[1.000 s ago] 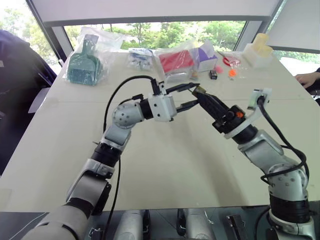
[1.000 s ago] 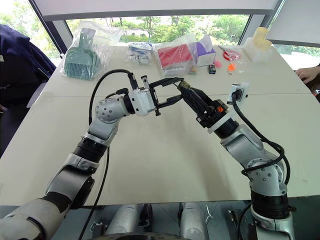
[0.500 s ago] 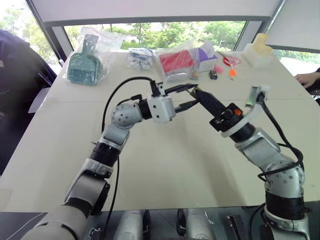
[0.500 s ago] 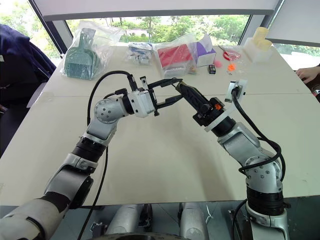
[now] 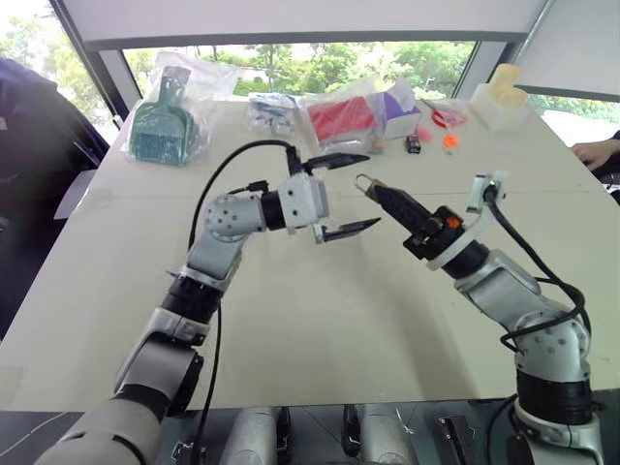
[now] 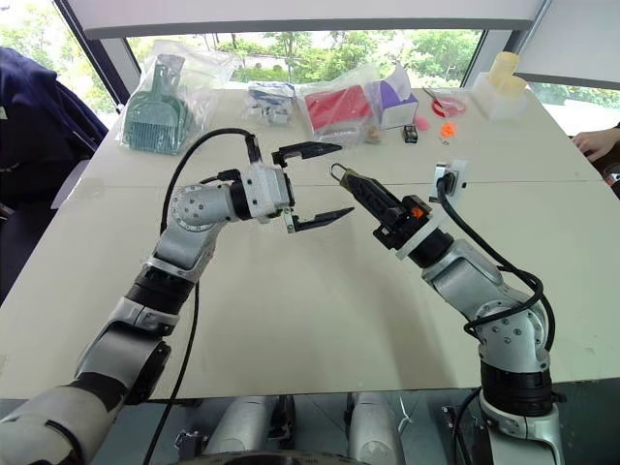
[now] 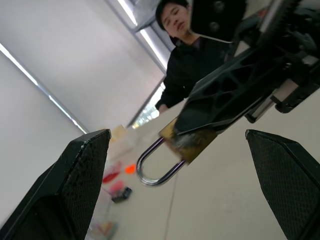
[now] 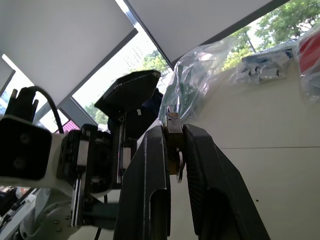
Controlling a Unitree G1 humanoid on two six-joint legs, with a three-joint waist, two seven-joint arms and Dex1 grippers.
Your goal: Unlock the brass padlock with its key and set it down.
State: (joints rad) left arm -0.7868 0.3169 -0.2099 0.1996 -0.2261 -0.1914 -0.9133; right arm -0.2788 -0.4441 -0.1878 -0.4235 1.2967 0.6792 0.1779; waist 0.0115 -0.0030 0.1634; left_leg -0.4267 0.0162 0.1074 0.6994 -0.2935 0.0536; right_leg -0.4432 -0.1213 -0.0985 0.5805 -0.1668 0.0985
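Brass padlock (image 7: 192, 141) sits clamped in the right gripper (image 5: 373, 191) above mid-table, while the left gripper (image 5: 341, 194) has just sprung apart and withdrawn, suggesting handover done.

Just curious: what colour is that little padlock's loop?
Shiny silver, on the brass padlock; clearest in the left wrist view.
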